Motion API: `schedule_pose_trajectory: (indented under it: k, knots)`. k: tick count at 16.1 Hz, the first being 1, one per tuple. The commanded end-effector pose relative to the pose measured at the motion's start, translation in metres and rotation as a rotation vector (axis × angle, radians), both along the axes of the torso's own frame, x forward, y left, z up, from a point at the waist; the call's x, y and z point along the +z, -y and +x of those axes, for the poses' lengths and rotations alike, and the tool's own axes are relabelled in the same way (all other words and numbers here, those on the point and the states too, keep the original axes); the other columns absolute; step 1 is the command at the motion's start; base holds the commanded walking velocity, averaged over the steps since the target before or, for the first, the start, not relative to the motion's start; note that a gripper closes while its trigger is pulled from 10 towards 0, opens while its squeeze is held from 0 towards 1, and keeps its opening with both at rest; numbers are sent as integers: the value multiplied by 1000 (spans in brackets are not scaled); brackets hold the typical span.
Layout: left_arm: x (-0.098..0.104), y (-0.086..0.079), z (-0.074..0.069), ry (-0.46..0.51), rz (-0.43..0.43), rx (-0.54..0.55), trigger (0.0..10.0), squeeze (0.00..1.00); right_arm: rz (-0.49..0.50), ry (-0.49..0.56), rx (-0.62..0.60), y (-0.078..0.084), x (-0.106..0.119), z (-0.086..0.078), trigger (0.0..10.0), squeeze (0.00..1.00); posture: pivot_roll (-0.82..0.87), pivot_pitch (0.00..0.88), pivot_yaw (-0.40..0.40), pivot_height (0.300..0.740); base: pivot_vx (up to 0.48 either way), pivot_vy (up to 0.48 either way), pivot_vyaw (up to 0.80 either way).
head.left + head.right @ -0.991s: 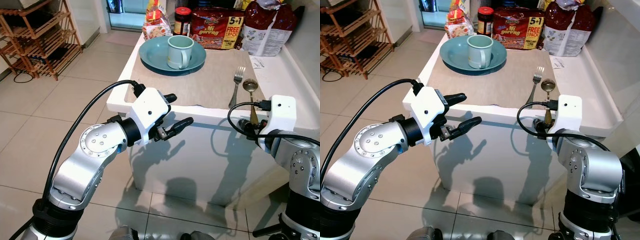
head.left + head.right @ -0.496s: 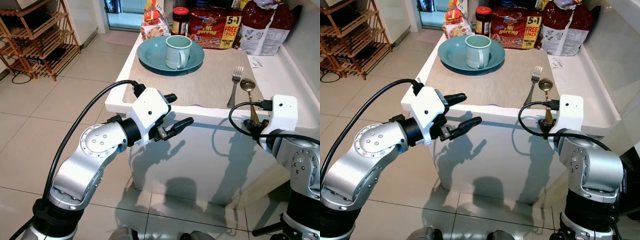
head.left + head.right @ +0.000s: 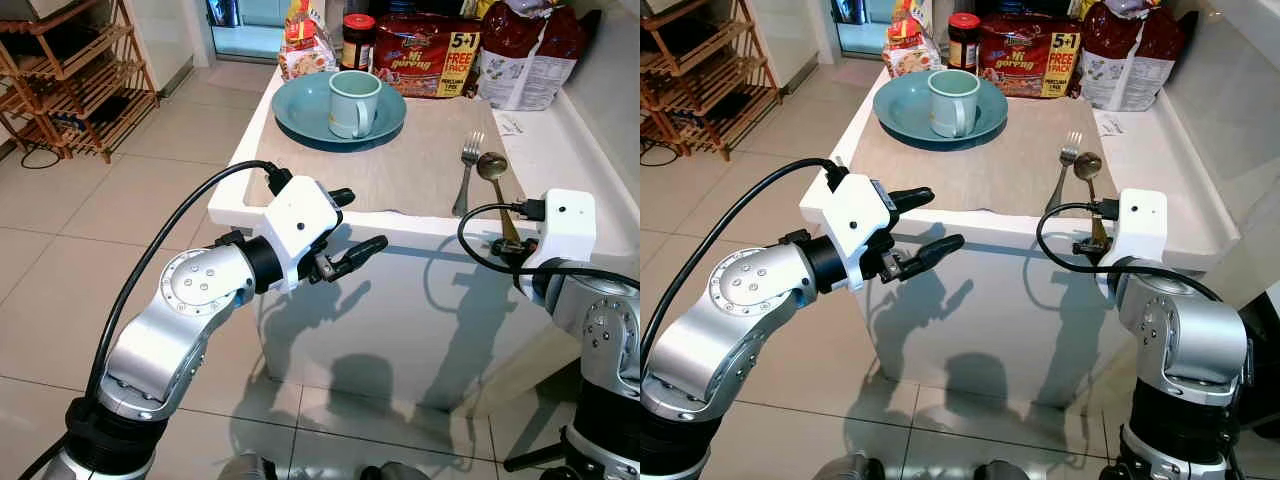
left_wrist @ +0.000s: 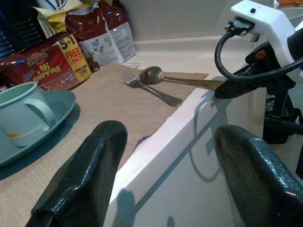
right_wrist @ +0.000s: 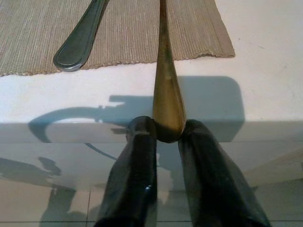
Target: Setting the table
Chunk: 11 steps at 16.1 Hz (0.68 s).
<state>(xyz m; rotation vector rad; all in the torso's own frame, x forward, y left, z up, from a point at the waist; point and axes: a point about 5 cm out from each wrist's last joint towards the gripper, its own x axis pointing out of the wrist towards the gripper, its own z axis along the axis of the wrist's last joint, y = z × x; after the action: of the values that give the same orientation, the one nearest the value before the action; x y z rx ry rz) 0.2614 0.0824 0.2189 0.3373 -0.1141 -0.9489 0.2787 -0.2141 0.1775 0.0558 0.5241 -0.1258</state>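
Observation:
A teal plate (image 3: 300, 110) with a pale green mug (image 3: 353, 103) on it sits at the far side of a beige placemat (image 3: 400, 160) on the white table (image 3: 560, 150). A fork (image 3: 466, 172) and a gold spoon (image 3: 492, 166) lie side by side on the mat's right part. My right gripper (image 5: 168, 130) is at the table's front edge, shut on the end of the spoon's handle (image 5: 163, 71). Beside it lies the fork's handle (image 5: 80, 42). My left gripper (image 3: 360, 220) hangs open in front of the table's front edge, holding nothing.
Along the table's back edge stand a red noodle pack (image 3: 428, 68), a jar (image 3: 359, 40) and a large red bag (image 3: 520, 50). A wooden rack (image 3: 70, 80) stands on the tiled floor at the far left. A pale wall runs along the table's right.
The whole view has shifted a little, so the camera moved. Both arms keep their poses and the right gripper has closed on the spoon's handle.

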Motion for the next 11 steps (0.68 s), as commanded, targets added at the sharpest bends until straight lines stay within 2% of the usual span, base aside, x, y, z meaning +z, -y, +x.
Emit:
schedule_pose_trajectory:
  k: [1,11]
  knots:
    - [2,2,-1,5,9,-23,10000,0,7,38,26,-4,6,3,0,0,56,65,-18,740,0,0,0]
    - [2,2,-1,7,7,-17,10000,0,6,92,-17,-6,18,1,0,0,57,68,-21,740,0,0,0]
